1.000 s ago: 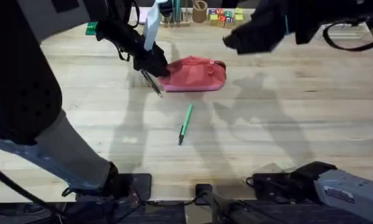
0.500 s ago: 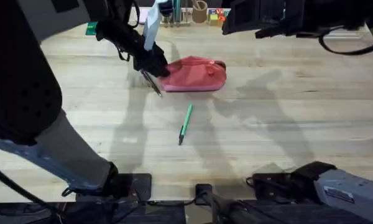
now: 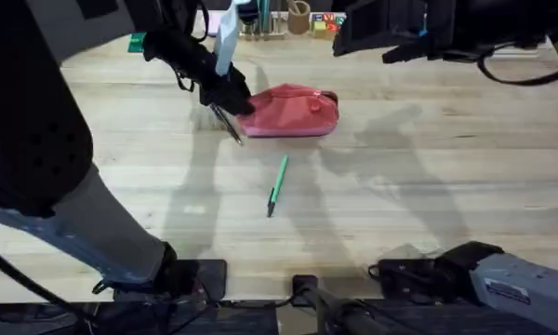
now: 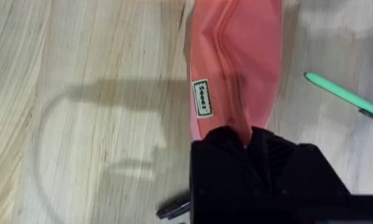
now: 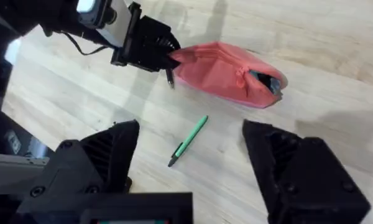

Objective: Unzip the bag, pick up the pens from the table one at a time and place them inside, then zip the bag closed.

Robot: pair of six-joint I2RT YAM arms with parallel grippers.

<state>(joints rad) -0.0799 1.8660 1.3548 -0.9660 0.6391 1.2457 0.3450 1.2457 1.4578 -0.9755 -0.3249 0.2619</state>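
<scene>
1. The pink bag (image 3: pixel 289 112) lies on the desk (image 3: pixel 428 186) in the upper middle of the overhead frame, long side across the frame, its right end gaping open.
2. The left end effector (image 3: pixel 234 100) sits at the bag's left end, clamped on the fabric there; in the left wrist view the black fingers (image 4: pixel 261 149) pinch the pouch's end just beside a small green-and-white label (image 4: pixel 201 98).
3. A black pen (image 3: pixel 228 124) lies slanted on the desk at the bag's lower left corner, directly under the left end effector; its tip also shows beside the fingers in the left wrist view (image 4: pixel 174 210).
4. The green pen (image 3: pixel 277 184) rests on bare desk below the bag, at the frame's centre, tilted slightly, dark tip toward the bottom of the frame, well apart from both end effectors.
5. The right end effector (image 3: pixel 349 35) hangs raised at the top of the overhead frame, above and right of the bag, touching nothing; the right wrist view shows its two fingers (image 5: pixel 298 174) spread wide apart, with bag (image 5: pixel 227 71) and green pen (image 5: pixel 188 142) on the desk beyond them.
6. Blocks and a cup (image 3: pixel 300 16) stand along the desk's far edge at the frame's top.
</scene>
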